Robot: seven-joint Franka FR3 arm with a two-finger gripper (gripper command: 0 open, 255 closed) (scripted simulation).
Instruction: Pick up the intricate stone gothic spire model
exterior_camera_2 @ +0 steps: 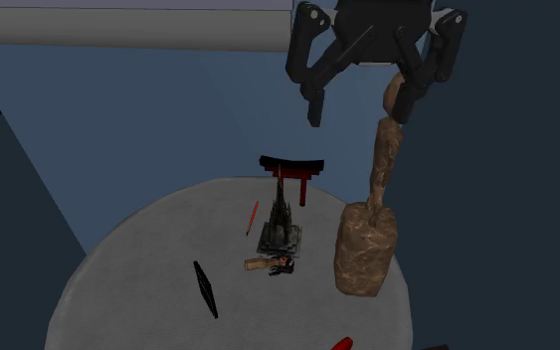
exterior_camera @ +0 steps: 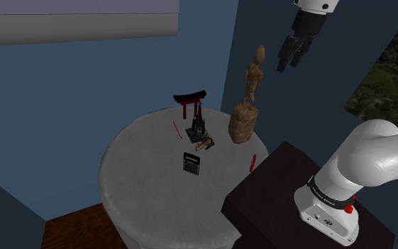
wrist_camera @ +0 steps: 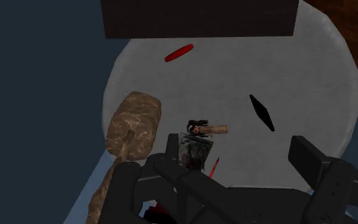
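The spire model [exterior_camera: 199, 124] is a dark, tapering tower on a square base, upright near the middle of the round grey table [exterior_camera: 141, 184]. It stands in front of the torii gate in the second exterior view [exterior_camera_2: 280, 214], and the wrist view looks down on its top [wrist_camera: 193, 151]. My black gripper [exterior_camera: 293, 53] hangs high up on my side of the table, open and holding nothing. In the second exterior view the gripper [exterior_camera_2: 360, 99] has its fingers spread wide, well above the spire. One fingertip [wrist_camera: 171, 149] lies close to the spire in the wrist view.
A tall brown carved statue [exterior_camera_2: 367, 229] stands beside the spire, off to one side of my hand. A red and black torii gate [exterior_camera: 190, 102] is behind the spire. A small figure [exterior_camera_2: 271, 263], a red pen [exterior_camera_2: 253, 217], a flat black item [exterior_camera: 191, 163] and a red object [exterior_camera: 252, 162] lie on the table.
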